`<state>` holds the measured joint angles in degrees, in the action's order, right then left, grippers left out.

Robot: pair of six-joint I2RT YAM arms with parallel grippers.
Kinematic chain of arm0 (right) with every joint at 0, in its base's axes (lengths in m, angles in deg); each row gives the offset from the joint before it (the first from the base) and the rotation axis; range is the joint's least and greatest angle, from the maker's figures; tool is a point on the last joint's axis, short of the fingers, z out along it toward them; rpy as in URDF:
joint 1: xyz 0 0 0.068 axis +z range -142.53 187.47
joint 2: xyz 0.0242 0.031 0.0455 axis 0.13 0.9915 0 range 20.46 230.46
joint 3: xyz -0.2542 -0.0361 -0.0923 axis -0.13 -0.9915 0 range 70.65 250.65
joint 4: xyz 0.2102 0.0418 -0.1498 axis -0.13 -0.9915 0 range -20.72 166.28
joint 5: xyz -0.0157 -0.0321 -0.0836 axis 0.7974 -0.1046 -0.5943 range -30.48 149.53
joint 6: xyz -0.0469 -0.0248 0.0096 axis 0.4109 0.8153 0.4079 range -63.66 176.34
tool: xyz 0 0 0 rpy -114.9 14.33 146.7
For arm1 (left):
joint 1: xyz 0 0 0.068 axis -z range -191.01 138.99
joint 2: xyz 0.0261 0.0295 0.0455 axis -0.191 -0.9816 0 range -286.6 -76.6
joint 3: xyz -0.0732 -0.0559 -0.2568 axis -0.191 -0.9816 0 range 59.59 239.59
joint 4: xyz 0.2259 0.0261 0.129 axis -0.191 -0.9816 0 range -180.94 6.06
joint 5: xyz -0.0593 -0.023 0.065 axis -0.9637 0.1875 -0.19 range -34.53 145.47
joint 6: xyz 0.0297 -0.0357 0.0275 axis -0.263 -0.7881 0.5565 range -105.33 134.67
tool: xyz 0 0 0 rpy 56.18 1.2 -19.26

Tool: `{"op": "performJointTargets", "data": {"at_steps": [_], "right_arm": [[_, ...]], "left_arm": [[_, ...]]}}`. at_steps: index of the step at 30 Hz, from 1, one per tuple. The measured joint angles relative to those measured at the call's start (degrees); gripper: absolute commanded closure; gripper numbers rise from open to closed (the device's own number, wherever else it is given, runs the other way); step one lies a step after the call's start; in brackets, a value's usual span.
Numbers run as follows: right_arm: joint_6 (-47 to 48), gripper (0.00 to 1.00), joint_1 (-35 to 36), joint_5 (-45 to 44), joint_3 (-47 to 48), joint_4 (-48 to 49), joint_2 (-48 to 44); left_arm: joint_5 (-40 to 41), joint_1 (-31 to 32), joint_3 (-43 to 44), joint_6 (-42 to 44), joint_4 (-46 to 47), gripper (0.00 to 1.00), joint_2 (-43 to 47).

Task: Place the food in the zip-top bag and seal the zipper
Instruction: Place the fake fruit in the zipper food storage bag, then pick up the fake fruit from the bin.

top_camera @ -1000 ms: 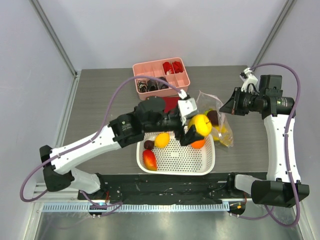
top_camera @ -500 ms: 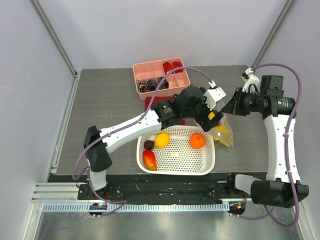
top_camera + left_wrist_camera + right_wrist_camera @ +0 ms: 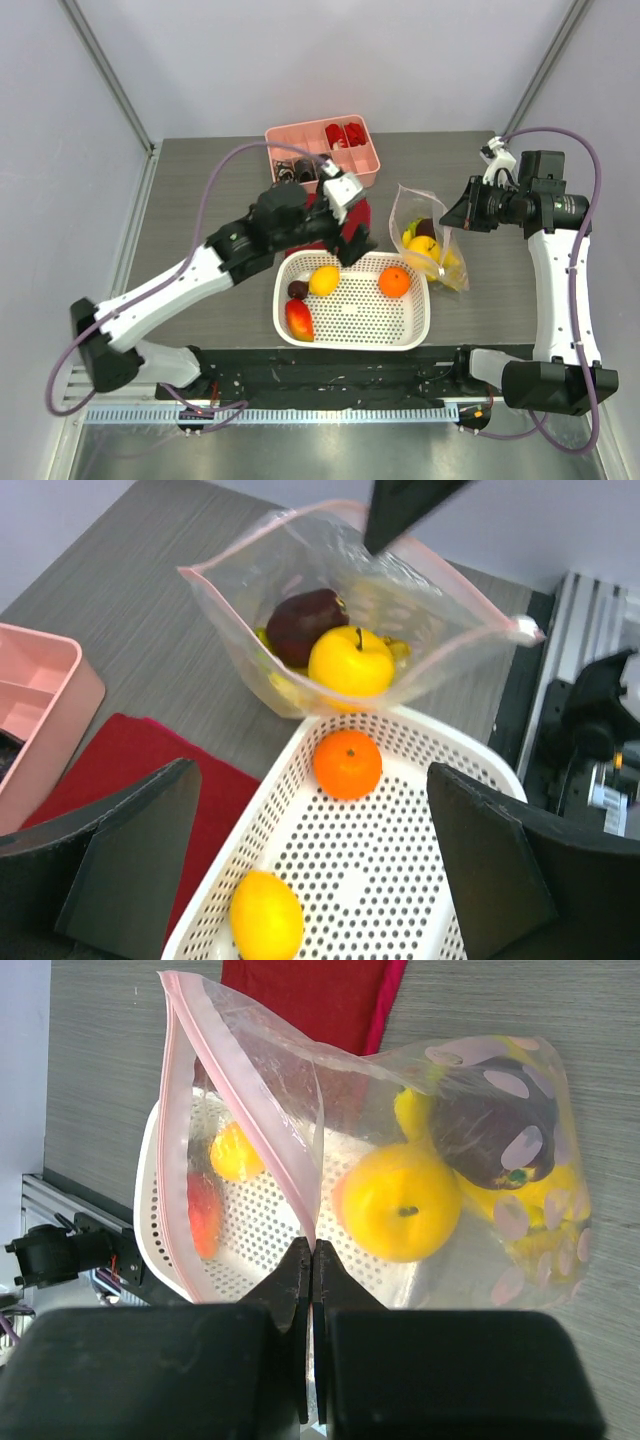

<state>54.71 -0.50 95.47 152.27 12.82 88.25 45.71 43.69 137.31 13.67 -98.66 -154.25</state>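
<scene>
surface: grey wood-grain table [image 3: 200,200], under both grippers; metal rail [image 3: 300,412] along the near edge behind the arm bases.
room: plain pale walls [image 3: 330,60] on three sides, with grey corner posts.
pink tray: [image 3: 322,152] beyond the left gripper [image 3: 352,232], near the back edge; small red and dark items in its compartments.
red cloth: [image 3: 150,770] flat on the table, directly below and left of the left gripper's fingers.
white basket: [image 3: 420,320] perforated, in front of and below the left gripper. It holds an orange [image 3: 347,763], a lemon [image 3: 266,915], a dark plum [image 3: 297,289] and a mango [image 3: 299,318].
zip-top bag: [image 3: 400,610] ahead of the left gripper, just past the basket's far rim; mouth gaping and hanging from the right gripper [image 3: 312,1252].
bag contents: yellow round fruit [image 3: 350,662], dark purple eggplant touching it, more yellow fruit underneath.
zipper: pink-tinted strip [image 3: 250,1090] around the mouth, unsealed.
in the way: basket rim lies between the left gripper and the bag.
left arm: stretched forward-right from its base, wrist over the basket's back-left corner; fingers wide apart, nothing between them.
right arm: upright, elbow high, forearm turned inward; fingers pressed together on the bag's mouth edge.
</scene>
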Motion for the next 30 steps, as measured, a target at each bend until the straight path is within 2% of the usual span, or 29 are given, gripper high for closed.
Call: {"op": "performJointTargets", "data": {"at_steps": [2, 6, 11, 13, 22, 30], "right_arm": [[0.00, 0.99, 0.00, 0.02, 0.00, 0.00, 0.00], [0.00, 0.99, 0.00, -0.02, 0.02, 0.02, 0.07], [-0.07, 0.99, 0.00, -0.09, 0.04, 0.04, 0.79], [-0.13, 0.99, -0.02, -0.13, 0.15, 0.04, 1.25], [-0.22, 0.99, -0.48, -0.74, 1.01, 0.02, 1.75], [-0.20, 0.99, -0.92, -1.11, 1.31, -0.02, 2.49]], "left_arm": [[-1.42, 0.04, -5.05, 1.81, 2.12, 0.00, 4.50], [-4.85, 0.79, -13.73, 7.93, 6.54, 0.02, 8.04], [-4.68, 4.96, -27.69, 20.63, 15.78, 0.00, 6.99], [-4.55, 6.62, -31.10, 24.65, 19.28, 0.00, 3.65], [-3.41, 7.80, -30.14, 30.67, 37.81, 0.00, -16.04], [-3.93, 7.80, -26.51, 33.05, 47.58, 0.01, -26.64]]}}
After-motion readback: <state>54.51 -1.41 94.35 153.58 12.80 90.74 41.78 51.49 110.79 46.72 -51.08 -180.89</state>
